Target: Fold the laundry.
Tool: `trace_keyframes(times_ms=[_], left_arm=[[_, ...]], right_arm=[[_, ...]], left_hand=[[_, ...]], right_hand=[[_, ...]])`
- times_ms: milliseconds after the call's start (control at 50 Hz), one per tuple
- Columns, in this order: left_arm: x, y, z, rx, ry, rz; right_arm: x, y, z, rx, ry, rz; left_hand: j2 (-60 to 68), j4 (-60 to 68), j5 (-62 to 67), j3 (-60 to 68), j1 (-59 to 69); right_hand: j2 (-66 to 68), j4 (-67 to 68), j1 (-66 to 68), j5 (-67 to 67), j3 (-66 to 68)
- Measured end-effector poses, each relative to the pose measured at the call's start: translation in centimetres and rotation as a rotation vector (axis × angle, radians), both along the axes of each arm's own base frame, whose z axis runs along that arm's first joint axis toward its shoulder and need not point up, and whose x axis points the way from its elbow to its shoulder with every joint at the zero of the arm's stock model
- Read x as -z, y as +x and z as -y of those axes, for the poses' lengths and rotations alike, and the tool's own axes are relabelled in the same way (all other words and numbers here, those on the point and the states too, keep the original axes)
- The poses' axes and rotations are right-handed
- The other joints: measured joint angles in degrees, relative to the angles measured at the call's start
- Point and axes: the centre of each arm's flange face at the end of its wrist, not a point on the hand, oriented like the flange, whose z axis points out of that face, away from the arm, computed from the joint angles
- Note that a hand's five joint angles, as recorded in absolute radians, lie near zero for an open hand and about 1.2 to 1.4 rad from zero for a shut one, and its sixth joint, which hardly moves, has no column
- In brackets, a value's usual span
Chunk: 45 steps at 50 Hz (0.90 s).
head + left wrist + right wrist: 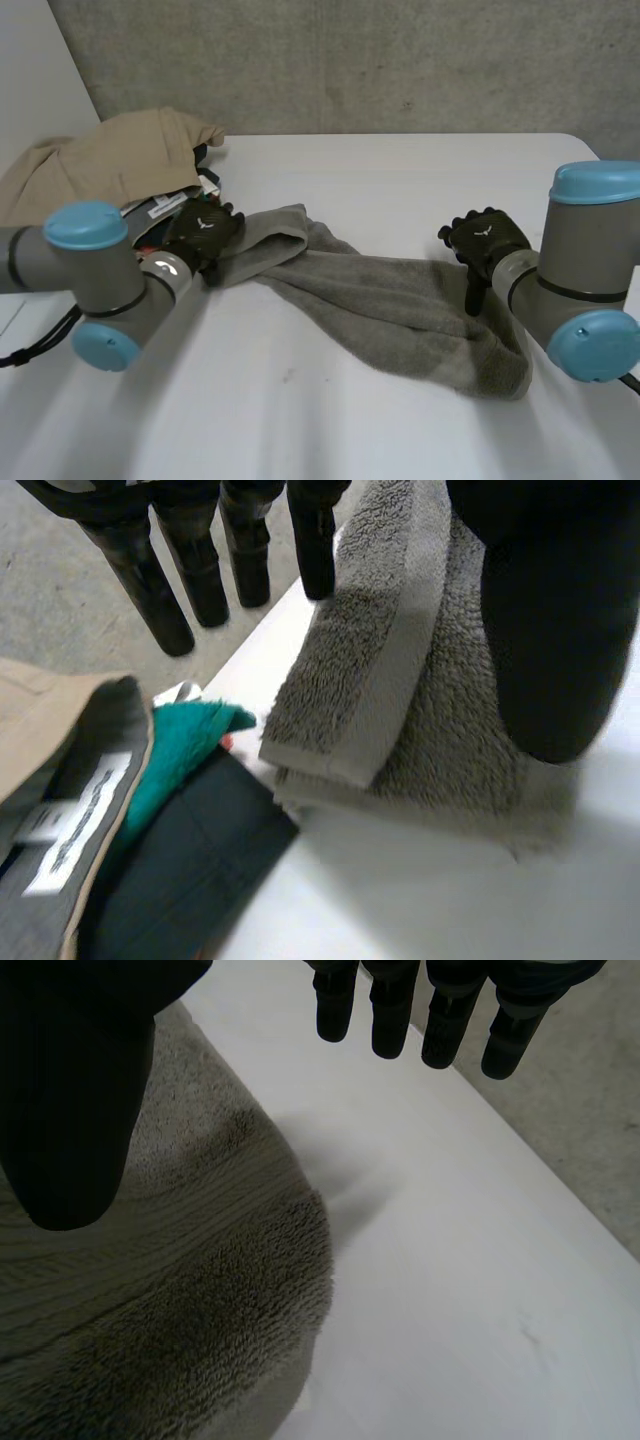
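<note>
1. At the far left of the table [330,420] lies a heap of unfolded laundry. A beige garment [110,160] is on top, with a teal cloth [185,745] and a dark garment [190,870] tucked under it.
2. The left hand [205,235] is just beside that heap, at the left end of the grey towel [400,300]. Its fingers [165,590] are straight and apart, and the thumb is held away from them. The towel's doubled-over end lies in the gap between them. I see no pinch, so I judge the hand to be unclenched and placed to take that end.
3. The towel stretches slantwise across the middle of the table. It is rumpled and part rolled on itself rather than flat, and it looks as if it needs spreading before any fold.
4. The right hand [487,240] is over the towel's right end. Its fingers [390,1015] are straight and hang over bare table just past the edge, and its thumb is above the cloth. It is unclenched too and grips nothing. With one hand at each end, the pair looks set to stretch the towel out.
5. The heap crowds the left hand. A careless grasp there might catch the teal cloth along with the towel.
</note>
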Motion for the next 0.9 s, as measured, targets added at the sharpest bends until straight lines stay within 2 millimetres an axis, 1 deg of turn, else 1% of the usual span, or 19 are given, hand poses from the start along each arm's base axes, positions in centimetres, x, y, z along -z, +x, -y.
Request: trace_keyframes(times_ms=[60, 120, 200, 260, 320, 400, 440, 500, 580, 640, 660, 700, 720, 740, 800, 820, 840, 880, 900], left_arm=[[0.4, -0.9, 0.5, 0.012, -0.015, -0.006], [0.6, -1.5, 1.0, 0.02, -0.026, -0.011], [0.5, -2.0, 1.4, 0.024, -0.04, -0.017], [0.1, -2.3, 1.7, 0.027, -0.057, -0.026], [-0.8, -2.6, 1.9, 0.028, -0.075, -0.048], [-3.1, -3.1, 2.5, 0.023, -0.112, -0.117], [-5.2, -3.3, 3.1, 0.013, -0.144, -0.18], [-9.0, -3.4, 4.1, -0.005, -0.211, -0.29], [-15.3, -3.3, 5.4, -0.026, -0.336, -0.462], [-20.0, -2.9, 5.7, -0.033, -0.429, -0.584], [-21.2, -2.7, 5.6, -0.033, -0.448, -0.614], [-22.4, -2.6, 5.3, -0.032, -0.461, -0.649], [-22.6, -2.6, 5.2, -0.033, -0.459, -0.657], [-22.6, -2.6, 5.1, -0.034, -0.45, -0.661], [-20.9, -2.7, 4.4, -0.042, -0.379, -0.643], [-20.5, -2.7, 4.2, -0.043, -0.364, -0.637], [-19.6, -2.7, 3.6, -0.044, -0.328, -0.621], [-18.8, -2.7, 2.8, -0.04, -0.295, -0.605], [-18.7, -2.7, 2.1, -0.032, -0.279, -0.597]], right_arm=[[1.1, 0.3, 0.7, -0.007, 0.006, 0.002], [2.1, 0.7, 1.5, -0.014, 0.008, 0.004], [2.9, 0.9, 2.3, -0.017, 0.007, 0.004], [3.4, 1.1, 3.0, -0.014, 0.003, 0.008], [3.4, 1.3, 3.8, -0.009, -0.014, 0.018], [2.5, 1.4, 4.9, 0.0, -0.055, 0.035], [1.4, 1.4, 5.7, 0.009, -0.096, 0.05], [-1.3, 1.2, 7.1, 0.027, -0.185, 0.083], [-7.6, 0.4, 9.2, 0.064, -0.37, 0.169], [-12.7, -0.5, 9.7, 0.086, -0.497, 0.243], [-13.8, -0.7, 9.6, 0.09, -0.514, 0.259], [-14.7, -1.1, 9.3, 0.095, -0.51, 0.273], [-14.8, -1.2, 9.1, 0.096, -0.501, 0.275], [-14.6, -1.3, 8.8, 0.097, -0.472, 0.273], [-12.4, -1.5, 7.7, 0.095, -0.333, 0.254], [-11.9, -1.5, 7.5, 0.093, -0.307, 0.251], [-10.2, -1.5, 6.9, 0.086, -0.22, 0.243], [-8.9, -1.4, 6.4, 0.079, -0.156, 0.242], [-7.3, -1.2, 5.9, 0.064, -0.072, 0.253]], left_hand=[[14.66, 13.76, 13.51, 13.77, 15.16], [38.11, 37.89, 37.16, 37.88, 38.5], [46.51, 46.28, 44.88, 46.02, 42.61], [47.28, 47.28, 45.17, 47.03, 42.61], [47.29, 47.28, 45.17, 47.03, 42.61], [47.29, 47.29, 45.17, 47.05, 42.61], [47.29, 47.29, 45.17, 47.05, 42.61], [47.3, 47.31, 45.17, 47.06, 42.61], [47.4, 47.47, 45.17, 47.08, 43.01], [47.4, 47.51, 45.17, 47.09, 43.01], [47.4, 47.51, 45.17, 47.09, 43.01], [47.4, 47.51, 45.17, 47.09, 43.01], [47.4, 47.5, 45.17, 47.09, 43.01], [47.4, 47.5, 45.17, 47.09, 43.01], [47.4, 47.51, 45.17, 47.09, 43.01], [47.4, 47.51, 45.17, 47.09, 43.01], [47.41, 47.52, 45.17, 47.12, 43.01], [47.47, 47.53, 45.17, 47.26, 43.01], [47.55, 47.55, 45.17, 47.37, 43.01]], right_hand=[[2.68, 2.12, 0.54, 2.22, 2.04], [5.91, 5.54, 4.83, 5.45, 5.33], [9.67, 9.65, 9.32, 9.76, 9.44], [28.4, 27.65, 27.72, 27.36, 27.54], [52.69, 51.42, 51.3, 51.18, 51.22], [55.02, 55.25, 52.04, 53.61, 54.61], [55.02, 55.3, 52.04, 53.61, 54.66], [55.02, 55.31, 52.04, 53.61, 54.66], [55.02, 55.35, 52.04, 53.61, 54.67], [55.02, 55.36, 52.04, 53.61, 54.67], [54.91, 55.25, 52.02, 53.57, 54.56], [52.68, 52.41, 50.64, 51.61, 52.06], [47.78, 47.46, 46.46, 47.0, 47.2], [37.55, 38.71, 36.65, 38.24, 37.29], [8.18, 9.0, 7.47, 8.87, 8.69], [4.61, 5.83, 3.87, 5.1, 5.63], [0.43, 0.94, -0.11, 0.66, 0.33], [-0.48, -0.58, -0.58, -0.55, -0.98], [-0.49, -0.89, -0.58, -0.55, -1.11]])
